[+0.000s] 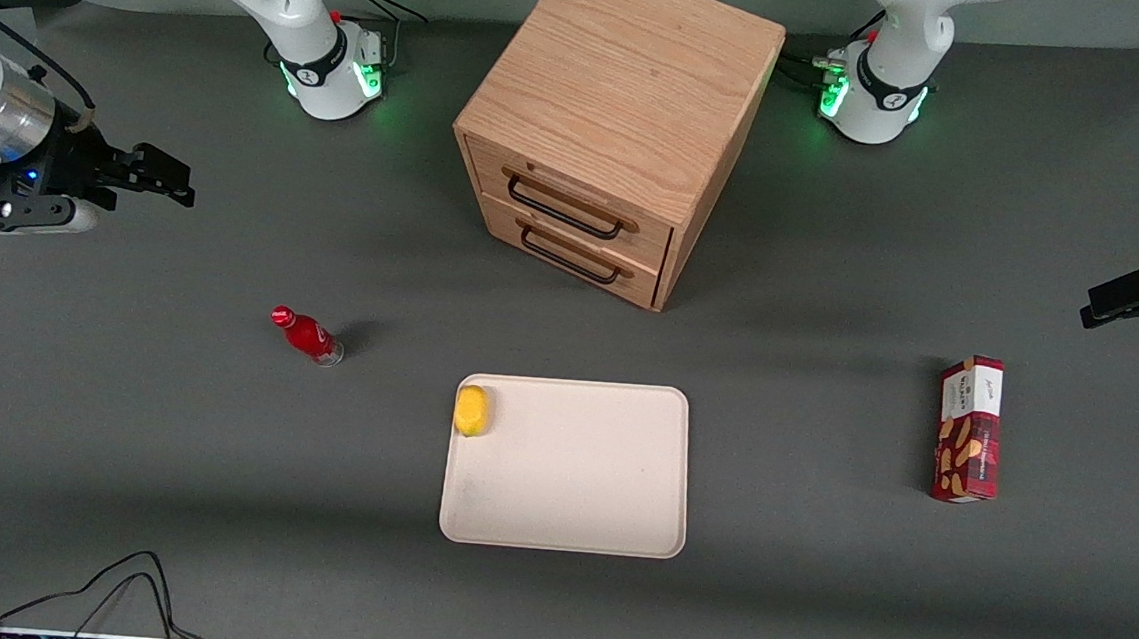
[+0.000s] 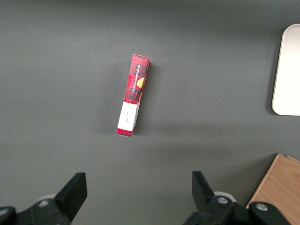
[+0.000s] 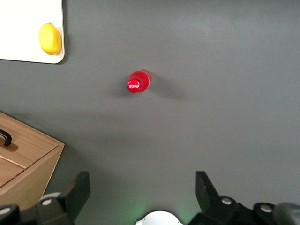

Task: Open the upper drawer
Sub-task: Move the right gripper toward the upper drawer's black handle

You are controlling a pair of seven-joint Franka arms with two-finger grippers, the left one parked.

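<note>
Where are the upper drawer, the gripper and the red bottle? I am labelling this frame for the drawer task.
upper drawer [image 1: 578, 200], front view, on its oak front panel.
gripper [image 1: 173, 187], front view, between its open fingertips, toward the working arm's end of the table.
red bottle [image 1: 310, 335], front view, on its body.

no legible text, red bottle [image 3: 138, 81] cap logo unreadable, snack box [image 1: 969, 429] print unreadable

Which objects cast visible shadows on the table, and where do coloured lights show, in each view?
Front view: the cabinet throws a broad soft shadow, the red bottle a small one; green light glows at both arm bases; the gripper hangs open, far from the upper drawer. Right wrist view: the bottle's shadow is soft-edged. Left wrist view: the snack box casts a faint shadow.
</note>
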